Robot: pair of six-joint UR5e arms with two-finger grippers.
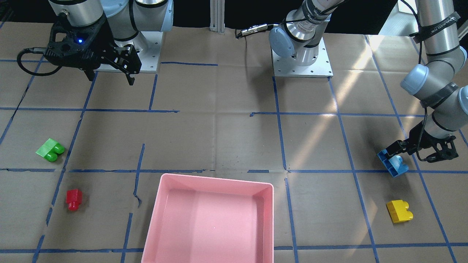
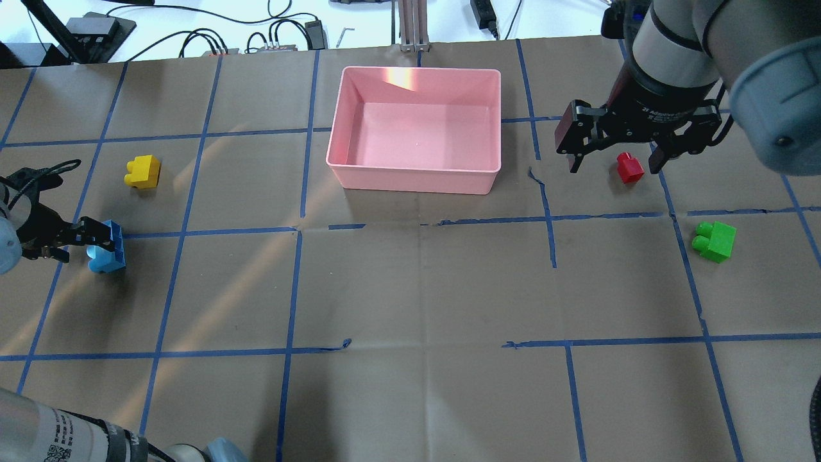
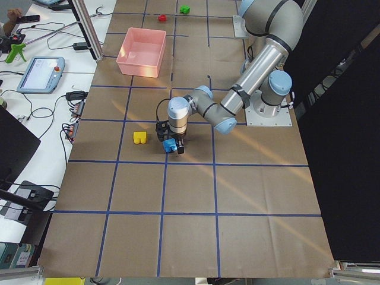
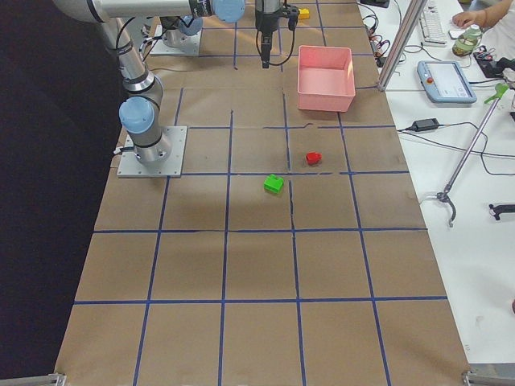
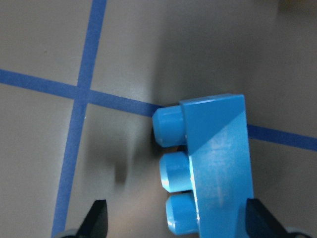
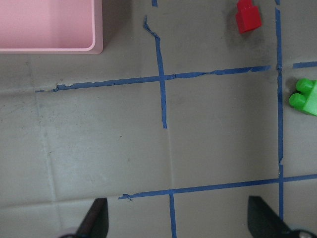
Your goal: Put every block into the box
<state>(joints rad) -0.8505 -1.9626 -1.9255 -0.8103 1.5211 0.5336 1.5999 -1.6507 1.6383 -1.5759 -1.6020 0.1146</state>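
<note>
My left gripper [image 2: 95, 242] is open and low at the table, with its fingers on either side of the blue three-stud block [image 2: 106, 248]. In the left wrist view the blue block [image 5: 210, 168] lies between the fingertips [image 5: 99, 218], close to the right-hand one. The yellow block [image 2: 142, 172] lies just beyond it. My right gripper [image 2: 612, 155] is open and empty, high above the table. The red block [image 2: 629, 168] and the green block [image 2: 714, 240] lie on the table on the right side. The pink box [image 2: 410, 172] stands at the far middle, with nothing in it.
Blue tape lines form a grid on the brown paper table cover [image 2: 417, 289]. Both arm bases [image 1: 301, 67] stand at the robot's edge. Cables and a tablet [image 4: 447, 80] lie on a white side table beyond the box.
</note>
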